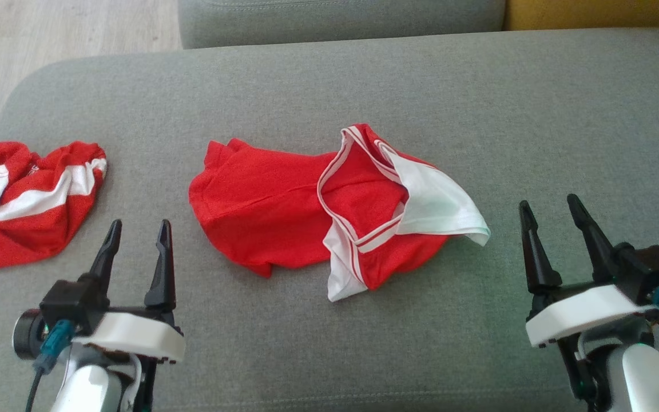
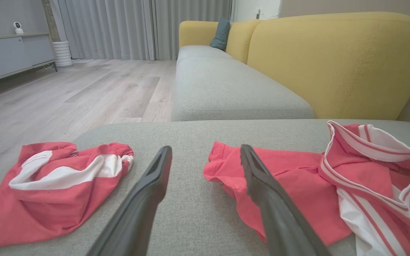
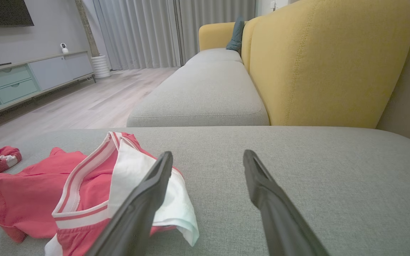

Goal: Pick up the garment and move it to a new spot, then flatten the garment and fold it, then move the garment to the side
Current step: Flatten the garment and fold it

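At lower left of the head view, left gripper [image 1: 140, 223]: spread wide, holding nothing, poised over the grey cushion [image 1: 329, 355], fingertips pointing up the frame. At lower right, right gripper [image 1: 548, 200]: likewise spread wide and empty, tilted a little leftward. In the left wrist view, bare cushion between the dark fingers [image 2: 144, 199], the right-hand finger crossing in front of the cloth's left edge.

Between the two grippers, at centre of the head view and touched by neither: garment [image 1: 261, 212], red and crumpled, lying on the cushion. Plain red at its left half. White-striped trim looping open at its right half. A white flap spilling out toward the lower right, near the right gripper but apart from it.

At the far left edge of the head view, well apart from the garment: second red garment [image 1: 20, 229], bunched, with a broad white band, up and left of the left gripper.

Farther out, in the upper left corner: pale wooden floor [image 1: 66, 34]. Across the top: another seat cushion [image 1: 341, 23]. At upper right: a strip of yellow backrest [image 1: 598, 14]. Deeper in the left wrist view: teal pillow [image 2: 221, 33] against the backrest at top centre, grey curtains [image 2: 119, 28] along the top, low cabinet [image 2: 12, 53] at upper left.
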You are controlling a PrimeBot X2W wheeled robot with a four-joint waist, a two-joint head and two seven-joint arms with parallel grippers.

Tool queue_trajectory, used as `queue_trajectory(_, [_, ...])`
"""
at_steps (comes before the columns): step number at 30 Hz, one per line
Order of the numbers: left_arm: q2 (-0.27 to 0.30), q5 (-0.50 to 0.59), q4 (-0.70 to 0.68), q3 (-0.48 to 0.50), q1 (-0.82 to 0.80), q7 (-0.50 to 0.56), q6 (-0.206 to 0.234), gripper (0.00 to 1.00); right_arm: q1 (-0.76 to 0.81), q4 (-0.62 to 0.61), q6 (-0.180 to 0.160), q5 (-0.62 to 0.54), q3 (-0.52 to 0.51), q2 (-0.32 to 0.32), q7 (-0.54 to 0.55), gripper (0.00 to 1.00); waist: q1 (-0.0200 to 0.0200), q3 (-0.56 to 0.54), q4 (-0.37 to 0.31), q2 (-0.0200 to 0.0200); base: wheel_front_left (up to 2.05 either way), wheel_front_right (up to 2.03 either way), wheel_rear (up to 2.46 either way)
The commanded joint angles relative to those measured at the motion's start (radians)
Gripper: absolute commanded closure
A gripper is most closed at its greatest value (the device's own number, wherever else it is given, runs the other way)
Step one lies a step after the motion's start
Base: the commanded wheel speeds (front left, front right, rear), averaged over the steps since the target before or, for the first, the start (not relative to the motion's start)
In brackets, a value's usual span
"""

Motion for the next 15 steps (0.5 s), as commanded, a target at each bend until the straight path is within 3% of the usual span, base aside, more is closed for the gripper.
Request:
queue_trajectory(1, [0.009,0.008,-0.024,0.044,-0.034,-0.012,-0.002,0.0,-0.024,-0.04,-0.001,-0.003,0.021,-0.008,0.001,0.0,0.0,0.001,-0.001,0.0,0.0,0.0,0.0])
queue_trajectory(15, [-0.01,0.03,-0.025,0.057,-0.055,-0.012,-0.013,0.0,-0.048,-0.034,-0.001,-0.001,0.052,-0.019,0.042,0.0,0.0,0.035,0.009,0.0,0.0,0.0,0.0])
